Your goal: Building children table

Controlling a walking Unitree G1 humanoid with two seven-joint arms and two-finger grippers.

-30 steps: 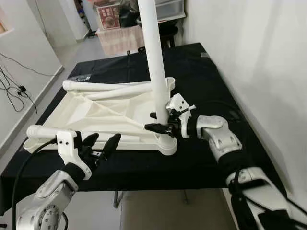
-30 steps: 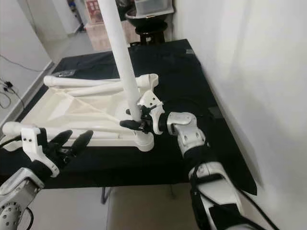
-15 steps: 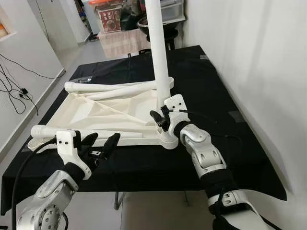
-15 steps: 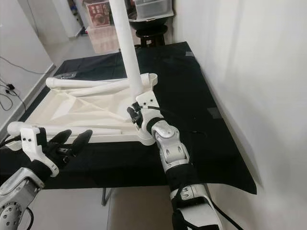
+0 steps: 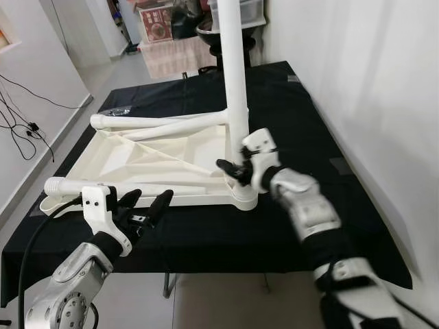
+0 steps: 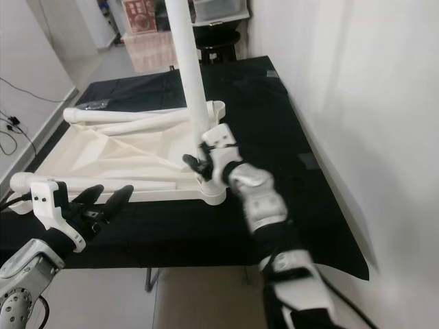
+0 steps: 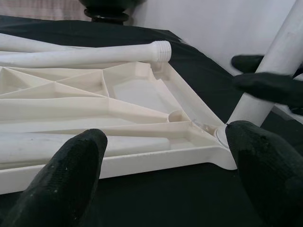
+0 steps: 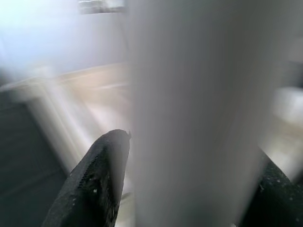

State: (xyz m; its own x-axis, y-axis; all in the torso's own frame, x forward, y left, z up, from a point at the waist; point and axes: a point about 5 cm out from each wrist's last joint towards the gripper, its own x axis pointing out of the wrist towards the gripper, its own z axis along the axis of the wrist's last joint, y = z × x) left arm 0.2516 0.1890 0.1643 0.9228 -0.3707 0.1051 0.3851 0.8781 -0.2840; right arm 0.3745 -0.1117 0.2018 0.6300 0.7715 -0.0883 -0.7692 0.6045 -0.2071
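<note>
**Leg Fitting at Near Right Corner: Right Gripper on Upright Leg**

While the white tabletop point(image 5: 137, 161) lies upside down on the black-draped work surface point(image 5: 288, 116), one white leg point(image 5: 235, 82) stands upright in the socket at its near right corner. The right gripper point(image 5: 233, 168) is at the foot of that leg, fingers open around it just above the socket; the right wrist view, though blurred, shows a black finger on each side of the leg. The step in hand appears to be seating or screwing this leg home. The next move likely calls for a turn about the leg's axis, keeping it vertical. The right forearm reaches in from the near right, wrist bent inward. The left gripper point(image 5: 140, 209) hovers near the tabletop's near edge, fingers spread, holding nothing. Other legs point(image 5: 164, 125) lie loose on the tabletop.
</note>
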